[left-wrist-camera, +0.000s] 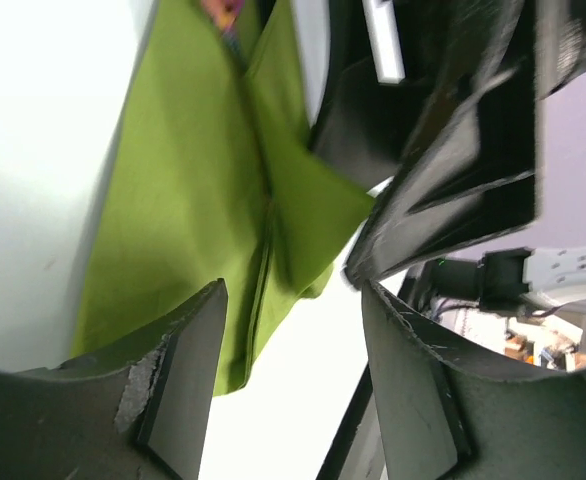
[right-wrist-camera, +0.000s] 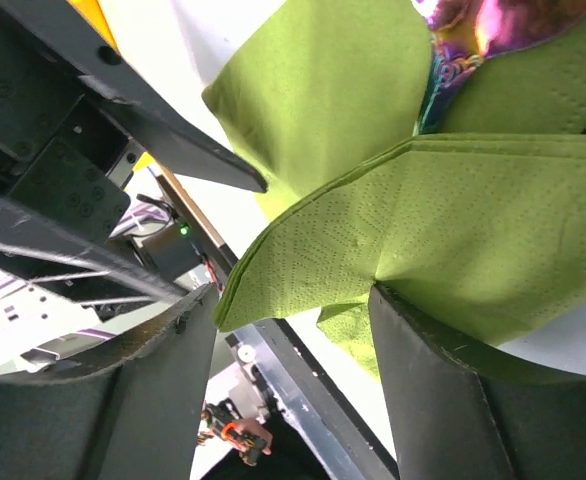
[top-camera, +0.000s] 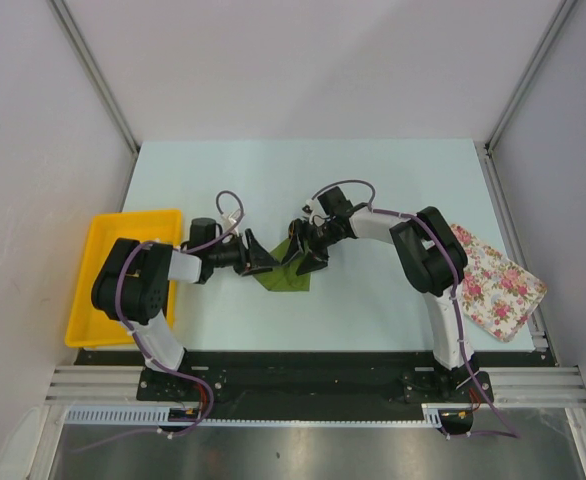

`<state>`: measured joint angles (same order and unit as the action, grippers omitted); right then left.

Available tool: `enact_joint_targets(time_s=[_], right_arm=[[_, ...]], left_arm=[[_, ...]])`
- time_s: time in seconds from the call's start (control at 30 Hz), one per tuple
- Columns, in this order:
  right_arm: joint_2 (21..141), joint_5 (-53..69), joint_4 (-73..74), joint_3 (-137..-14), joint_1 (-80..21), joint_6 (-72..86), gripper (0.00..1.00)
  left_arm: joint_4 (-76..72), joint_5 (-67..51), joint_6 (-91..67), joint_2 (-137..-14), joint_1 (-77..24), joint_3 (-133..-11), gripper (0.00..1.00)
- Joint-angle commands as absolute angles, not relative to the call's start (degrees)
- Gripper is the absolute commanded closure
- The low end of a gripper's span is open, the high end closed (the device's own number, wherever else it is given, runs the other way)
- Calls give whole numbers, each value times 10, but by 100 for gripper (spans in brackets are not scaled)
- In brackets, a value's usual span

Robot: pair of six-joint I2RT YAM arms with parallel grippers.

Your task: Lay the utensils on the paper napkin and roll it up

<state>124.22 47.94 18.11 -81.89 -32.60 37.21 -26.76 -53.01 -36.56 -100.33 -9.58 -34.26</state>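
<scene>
Status: paper napkin [top-camera: 285, 277] is partly folded, both arms converged on it.

Left gripper [left-wrist-camera: 293, 290] is at the napkin's left side, jaws apart, nothing pinched. 1 finger [left-wrist-camera: 183, 390] overlaps the napkin's near edge.

Right gripper [right-wrist-camera: 293, 290] is at the napkin's right side, jaws also apart. A raised multi-layer flap lies across the gap, not clamped as far as I can see.

Only 1 of the utensils [right-wrist-camera: 473, 25] shows (shiny iridescent head poking out of the crease at the napkin's far end). Any others are hidden in the fold, so I can't count them.

My read: we're in the roll step, and loading looks done.

To do it well:
- Right closes on the flap's free edge, catching all layers, then carries it low over the cutlery toward the napkin's left side.
- Left pins the napkin's opposite edge flat so the sheet doesn't slide.
- Go slow, since paper tears and springs open.

Risk: the 2 grippers sit very close over the napkin, so sequence the moves.
</scene>
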Motion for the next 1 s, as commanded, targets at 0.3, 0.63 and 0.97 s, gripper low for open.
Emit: enact_joint_targets(time_s=[0.3,0.63,0.97], right_arm=[[1259,516,91,-800,-323,440,27],[1270,505,102,-801,-317,431,38],[1276,501,95,-795,-316,427,38]], left_arm=[[-349,-519,-417,-982,-91,-338,34],[-371,-517,-442,-954,-90,-342,50],[-255,-511,-398,-1016,-131,-394,79]])
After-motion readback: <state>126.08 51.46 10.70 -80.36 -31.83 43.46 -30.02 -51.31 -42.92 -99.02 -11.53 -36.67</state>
